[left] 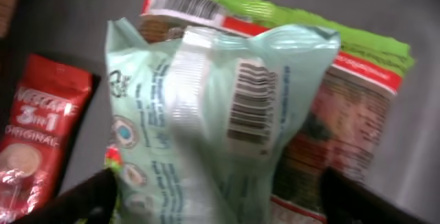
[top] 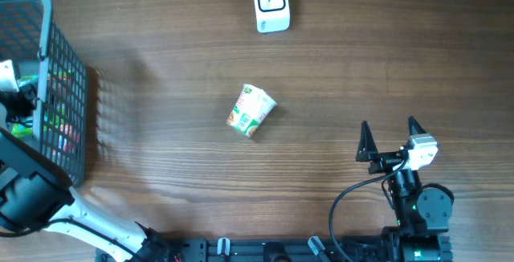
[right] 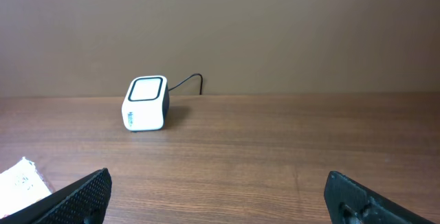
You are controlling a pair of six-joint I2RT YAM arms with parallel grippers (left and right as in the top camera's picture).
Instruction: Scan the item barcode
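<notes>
A dark wood-grain tabletop is spreading across the overhead view, and a plain brown wall is standing behind it in the right wrist view. A grey mesh basket is sitting at the left edge, and the left arm is reaching down into it.

Inside the basket, the left tool is hanging with its jaws wide apart over a pale green packet. Its dark fingers are showing at the two lower corners of the left wrist view. They are straddling the packet without clamping it. The packet is lying seam side up, with its barcode facing the camera. A larger green-and-red packet is lying under it, and a red coffee sachet is lying beside both on the basket floor.

Out on the tabletop, a small white-and-green pouch is lying tilted near the middle. A white scanner is standing at the far edge, well apart from the pouch, with its window facing up. In the right wrist view a thin cable is trailing away behind it.

The right tool is hovering over bare wood at the near right. Its jaws are spread wide and gripping nothing, and it is pointing toward the scanner.
</notes>
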